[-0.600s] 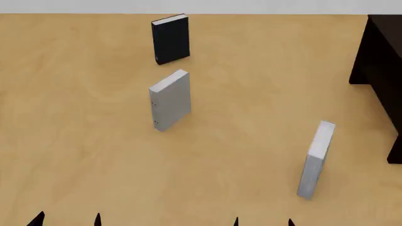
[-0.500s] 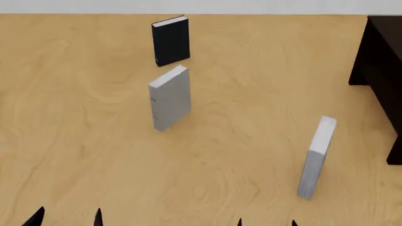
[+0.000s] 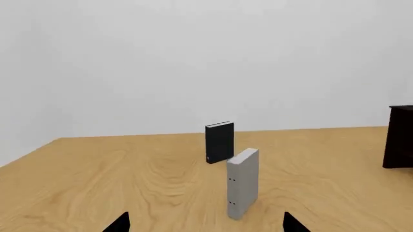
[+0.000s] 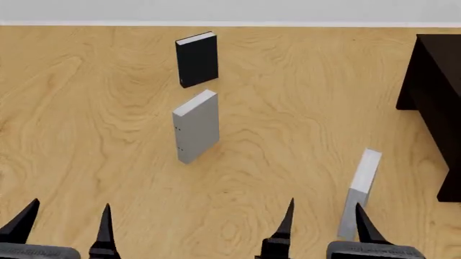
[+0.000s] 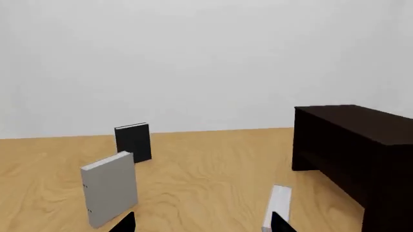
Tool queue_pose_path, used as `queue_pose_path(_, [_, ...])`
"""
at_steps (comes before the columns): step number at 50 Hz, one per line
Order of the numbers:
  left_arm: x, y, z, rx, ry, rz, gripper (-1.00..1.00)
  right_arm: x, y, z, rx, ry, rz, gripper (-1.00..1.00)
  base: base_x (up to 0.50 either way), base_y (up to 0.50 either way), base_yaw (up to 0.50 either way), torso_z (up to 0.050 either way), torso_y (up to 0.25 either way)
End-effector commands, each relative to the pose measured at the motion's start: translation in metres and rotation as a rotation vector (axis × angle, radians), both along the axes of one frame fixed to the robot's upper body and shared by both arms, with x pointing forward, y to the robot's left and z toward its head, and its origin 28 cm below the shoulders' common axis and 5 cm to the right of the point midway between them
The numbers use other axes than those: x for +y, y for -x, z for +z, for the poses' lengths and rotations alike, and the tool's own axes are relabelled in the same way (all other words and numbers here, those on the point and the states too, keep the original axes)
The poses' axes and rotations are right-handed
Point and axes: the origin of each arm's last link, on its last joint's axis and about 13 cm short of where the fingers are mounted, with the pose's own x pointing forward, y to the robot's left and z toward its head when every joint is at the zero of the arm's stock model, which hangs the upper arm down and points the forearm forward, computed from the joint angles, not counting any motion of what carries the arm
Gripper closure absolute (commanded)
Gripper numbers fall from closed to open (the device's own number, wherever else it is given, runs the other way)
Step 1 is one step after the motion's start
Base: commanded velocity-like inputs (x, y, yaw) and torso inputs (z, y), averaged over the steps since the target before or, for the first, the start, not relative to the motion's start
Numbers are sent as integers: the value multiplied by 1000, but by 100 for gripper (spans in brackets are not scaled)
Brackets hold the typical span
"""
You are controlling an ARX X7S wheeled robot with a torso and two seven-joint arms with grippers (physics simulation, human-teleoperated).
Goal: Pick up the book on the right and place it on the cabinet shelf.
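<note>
The book (image 4: 362, 183), thin, light grey and upright, stands on the wooden floor at the right. In the right wrist view the book (image 5: 278, 205) rises just beyond one fingertip. My right gripper (image 4: 324, 207) is open and empty, and its outer finger (image 4: 364, 226) overlaps the book's lower end in the head view. The dark cabinet (image 4: 435, 86) stands further right, also seen as the cabinet (image 5: 355, 140); its shelf cannot be made out in the dark body. My left gripper (image 4: 70, 205) is open and empty at the lower left.
A thicker grey book (image 4: 196, 127) stands upright in the middle, with a black book (image 4: 196, 58) behind it. Both show in the left wrist view, grey book (image 3: 243, 183) and black book (image 3: 219, 142). A white wall closes the far side.
Both grippers have come further up into the head view, and their fingers now show at length. The scene has shifted down in the picture. The books keep their places.
</note>
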Motion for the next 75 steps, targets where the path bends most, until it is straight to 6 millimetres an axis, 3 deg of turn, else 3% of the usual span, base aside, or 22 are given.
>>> queue_pose_path(1, [2, -8, 45, -77, -1, 1, -100, -12, -9, 44, -109, -55, -18, -100, 0, 0, 0, 50, 0])
queue_pose_path(4, [3, -10, 52, -89, -7, 6, -100, -16, -12, 51, -129, -46, -33, -100, 0, 0, 0, 50, 0])
queue_pose_path(10, [2, -11, 52, -84, -59, 0, -100, -21, -13, 43, -121, -27, -27, -100, 90, -74, 0, 50, 0])
queue_pose_path(21, [3, -11, 50, -72, 16, -25, -100, -25, -8, 47, -128, -24, -10, -100, 408, -277, 0, 48, 0])
queue_pose_path(60, [1, -9, 46, -72, -28, -34, -100, -24, -8, 43, -92, -46, 11, -100, 468, -210, 0, 0, 0])
queue_pose_path(75, [1, -11, 45, -68, -31, -34, -100, -23, -8, 43, -90, -44, -1, -100, 139, 0, 0, 0, 1])
